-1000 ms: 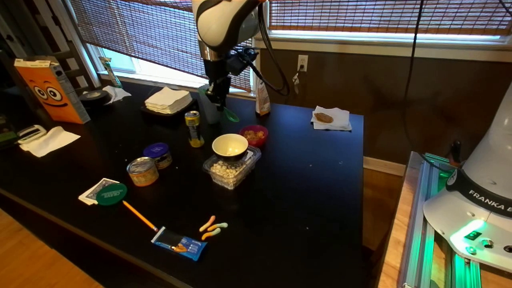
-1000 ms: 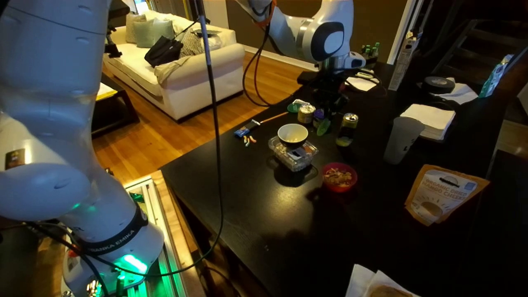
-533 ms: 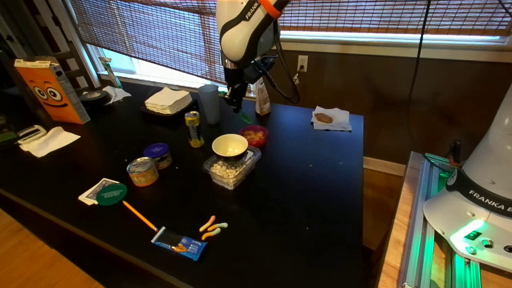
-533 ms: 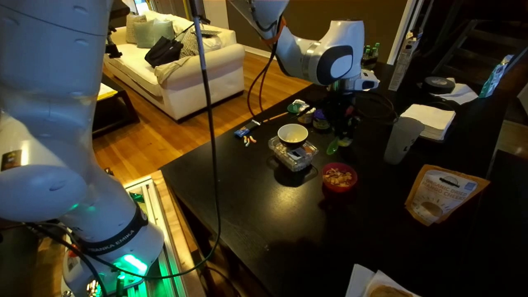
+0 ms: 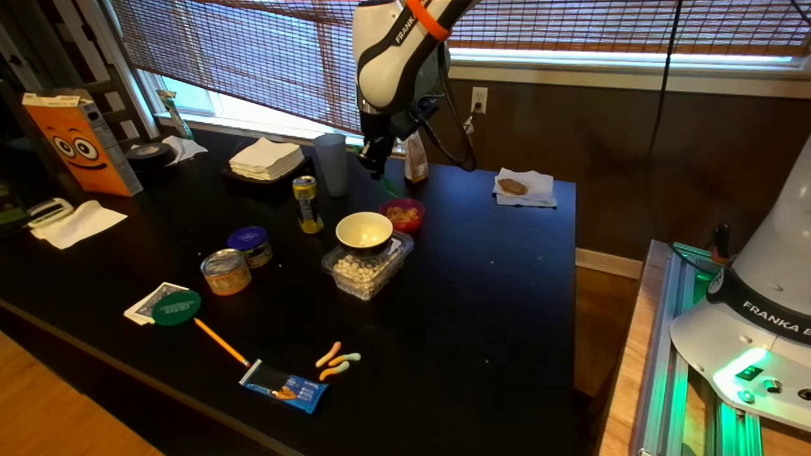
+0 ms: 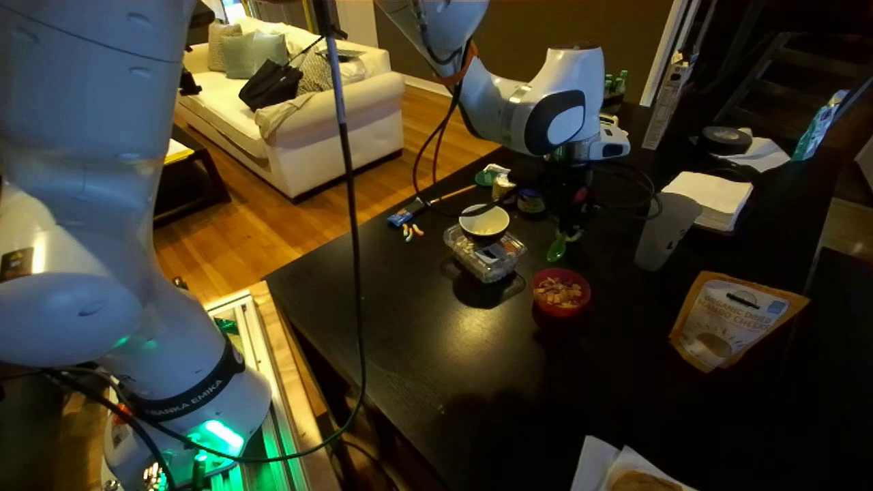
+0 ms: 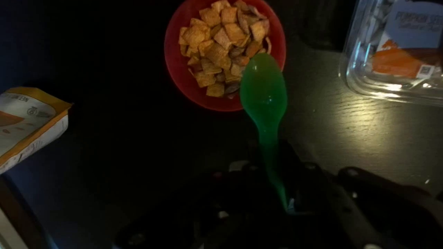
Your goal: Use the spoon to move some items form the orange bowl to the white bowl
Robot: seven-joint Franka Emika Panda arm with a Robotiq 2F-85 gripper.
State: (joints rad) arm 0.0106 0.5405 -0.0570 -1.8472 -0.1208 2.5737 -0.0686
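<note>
The red-orange bowl (image 5: 417,221) holds square cereal pieces and seeds; it also shows in an exterior view (image 6: 562,313) and in the wrist view (image 7: 175,65). The cream-white bowl (image 5: 356,227) sits on a clear plastic box and also shows in an exterior view (image 6: 485,221); it is out of the wrist view. My gripper (image 7: 270,152) is shut on the handle of a green spoon (image 7: 263,91). The spoon's bowl looks empty and overlaps the red-orange bowl's near rim in the wrist view. In an exterior view the spoon (image 6: 556,249) is above the table, apart from the red-orange bowl.
The clear box (image 5: 380,278) of pumpkin seeds stands beside the red-orange bowl. A yellow can (image 5: 306,206), a tall grey cup (image 5: 332,166) and a mango bag (image 6: 733,320) stand near the arm. Two tins (image 5: 226,272) are farther off. A cable hangs from the arm.
My gripper has moved with the spoon toward the red-orange bowl and lower, mostly in the earlier half second, then slightly. The bowls and other things have not moved.
</note>
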